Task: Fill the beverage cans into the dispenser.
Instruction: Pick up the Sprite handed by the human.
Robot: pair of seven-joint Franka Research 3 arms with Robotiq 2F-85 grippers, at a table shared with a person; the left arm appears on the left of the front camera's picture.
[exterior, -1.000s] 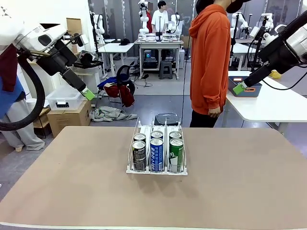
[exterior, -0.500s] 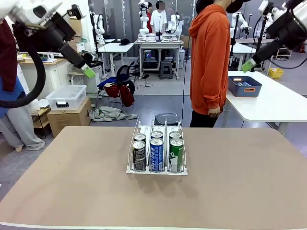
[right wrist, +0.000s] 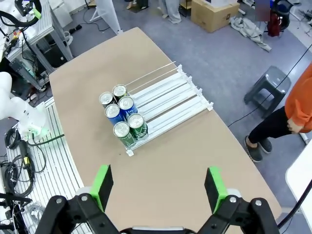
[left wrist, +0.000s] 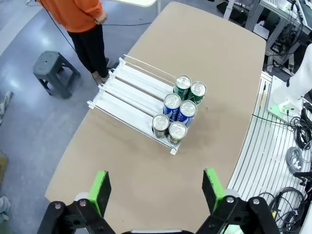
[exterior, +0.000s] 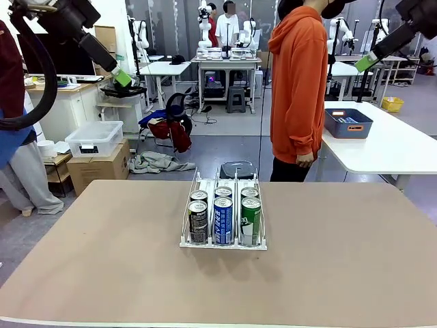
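Both your arms are climbing compared with a second ago. The left gripper [exterior: 121, 76] is now riding way up at 10 o'clock in the front view, and the right gripper [exterior: 367, 63] is swinging up to about 1 o'clock. Both are hanging well above the table [exterior: 95, 260], while the stuff on it isn't budging. Both sets of jaws are standing wide apart with nothing between them, and the wrist views are looking down past the green pads at the tabletop far below.

The dispenser [exterior: 222, 244] is sitting mid-table, and six beverage cans [exterior: 223, 220] are standing in it, two deep in each of the three lanes. They're bunching at the 6 o'clock end nearest you, with the dark ones in the 9 o'clock lane, blue in the middle and green at 3 o'clock. The 12 o'clock stretch of every lane is lying bare.

With every can I'm seeing already racked and your arms pulling clear, I'm guessing you're wrapping up or waiting on more cans.

The surface is looking like plain tan board. Around the room, a person in an orange hoodie [exterior: 298, 82] is standing at 12 o'clock past the far edge. A grey stool [exterior: 237, 168] is sitting behind the dispenser, and a blue bin [exterior: 348, 124] is resting on the white side table [exterior: 396, 150] at 2 o'clock.
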